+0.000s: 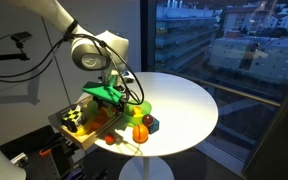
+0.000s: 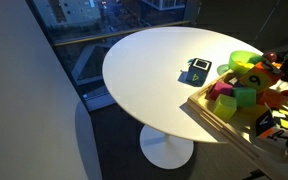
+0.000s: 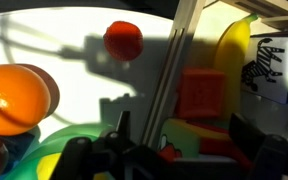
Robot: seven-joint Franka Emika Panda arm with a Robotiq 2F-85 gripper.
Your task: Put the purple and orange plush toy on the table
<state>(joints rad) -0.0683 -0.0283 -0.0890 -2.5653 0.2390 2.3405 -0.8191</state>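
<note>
My gripper (image 3: 181,125) hangs open over the edge of the wooden tray (image 3: 170,80), above a green-yellow block (image 3: 189,135) and a red block (image 3: 202,95). In an exterior view the gripper (image 1: 112,100) is over the tray (image 1: 69,128), at the left of the round white table (image 1: 184,100). I cannot pick out the purple and orange plush toy for sure in this dim light. A small red-orange patch (image 3: 166,151) shows low between my fingers. Nothing is held.
A green bowl (image 1: 134,105), a plain orange ball (image 1: 139,132) and a dark teal block (image 2: 197,70) lie on the table beside the tray. A small red-orange ball (image 3: 123,40) lies further out. A yellow banana shape (image 3: 234,45) sits in the tray.
</note>
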